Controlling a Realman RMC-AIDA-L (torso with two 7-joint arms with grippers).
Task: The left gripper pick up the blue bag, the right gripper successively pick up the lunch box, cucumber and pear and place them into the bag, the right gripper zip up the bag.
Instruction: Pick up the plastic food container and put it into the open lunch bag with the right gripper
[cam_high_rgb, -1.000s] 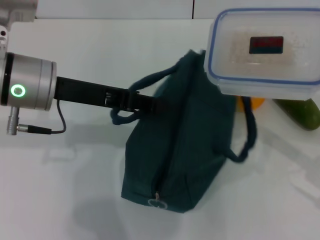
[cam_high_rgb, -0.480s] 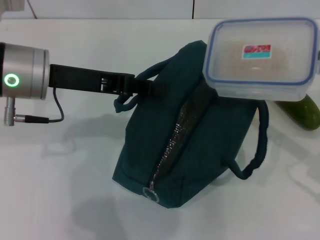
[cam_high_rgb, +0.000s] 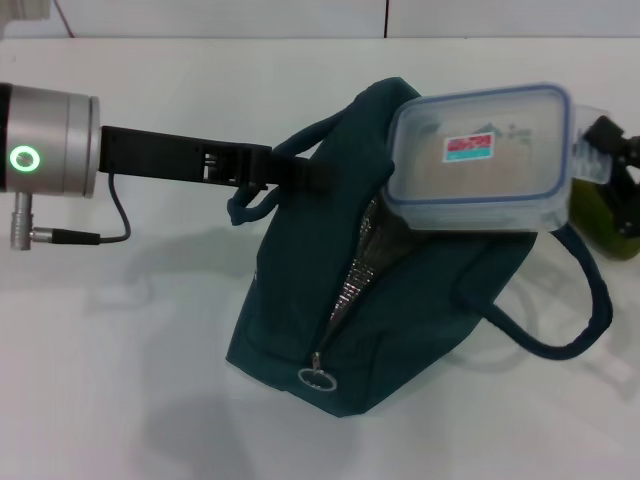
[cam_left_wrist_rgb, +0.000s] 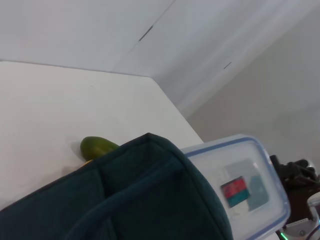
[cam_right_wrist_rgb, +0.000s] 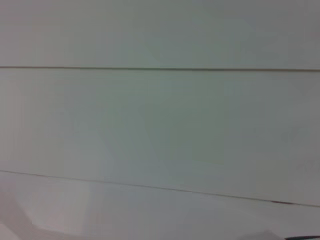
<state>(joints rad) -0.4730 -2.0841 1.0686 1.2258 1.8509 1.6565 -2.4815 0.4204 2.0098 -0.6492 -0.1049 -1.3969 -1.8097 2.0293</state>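
Observation:
The blue bag (cam_high_rgb: 400, 300) stands on the white table with its top zipper partly apart, silvery lining (cam_high_rgb: 362, 255) showing. My left gripper (cam_high_rgb: 288, 172) reaches in from the left and is shut on the bag's left side, past the near handle loop. The clear lunch box (cam_high_rgb: 478, 160), blue-rimmed with a pink-and-blue label, hangs tilted over the bag's far end, with my right gripper (cam_high_rgb: 588, 150) shut on its right end. Behind the box, part of the green cucumber (cam_high_rgb: 592, 208) shows. The left wrist view shows the bag (cam_left_wrist_rgb: 130, 200), lunch box (cam_left_wrist_rgb: 240, 187) and cucumber (cam_left_wrist_rgb: 96, 146). The pear is hidden.
The zipper's metal ring pull (cam_high_rgb: 318, 380) hangs at the bag's near end. The second handle loop (cam_high_rgb: 575, 320) lies out to the right on the table (cam_high_rgb: 120, 380). The right wrist view shows only pale wall panels (cam_right_wrist_rgb: 160, 125).
The lunch box has come down and to the left, tilting over the bag's opening. My right gripper has come into view at the right. The zipper gap has widened and the right handle has flopped outward.

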